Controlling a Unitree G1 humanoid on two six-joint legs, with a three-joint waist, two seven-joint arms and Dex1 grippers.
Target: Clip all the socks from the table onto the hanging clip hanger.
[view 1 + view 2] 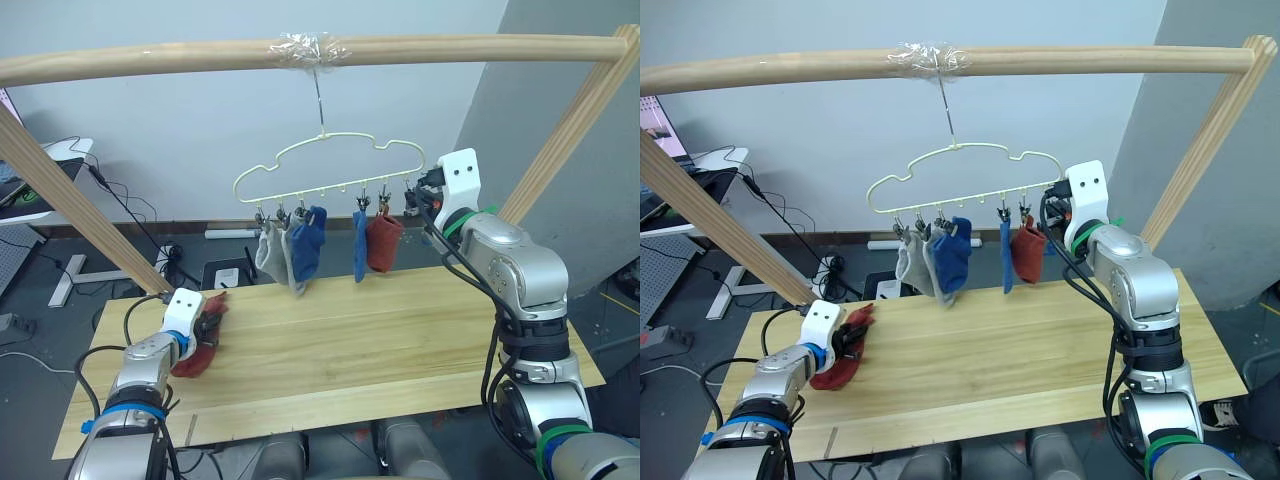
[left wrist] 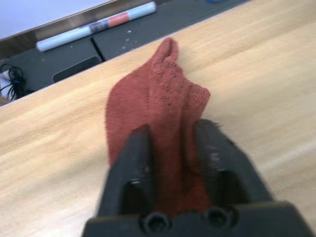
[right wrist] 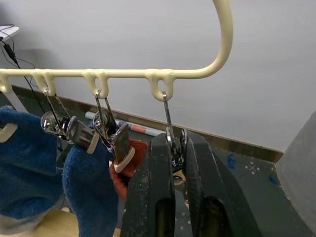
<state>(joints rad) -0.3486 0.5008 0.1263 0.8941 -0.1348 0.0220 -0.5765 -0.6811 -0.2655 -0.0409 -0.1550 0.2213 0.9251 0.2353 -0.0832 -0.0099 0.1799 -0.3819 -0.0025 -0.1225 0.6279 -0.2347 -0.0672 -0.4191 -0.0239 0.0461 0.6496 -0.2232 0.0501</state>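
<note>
A rust-red sock [image 2: 158, 98] lies at the left end of the table [image 1: 350, 350], and my left gripper [image 2: 173, 133] is closing on its near part, one finger on each side. The pale-yellow clip hanger [image 1: 330, 140] hangs from the pole by its hook. On its clips hang two light grey socks [image 1: 270, 250], a blue sock [image 1: 310, 240], a second blue sock [image 1: 360, 245] and a rust-red sock [image 1: 384, 240]. At the hanger's right end, my right gripper [image 3: 174, 140] is shut on the last clip [image 3: 168, 116], which holds no sock.
A round wooden pole frame [image 1: 450, 48] spans above the table, with slanted legs at left [image 1: 80, 210] and right [image 1: 570, 120]. Behind the table, the floor holds cables [image 1: 130, 215] and a white tube [image 2: 98, 24]. A desk [image 1: 40, 180] stands far left.
</note>
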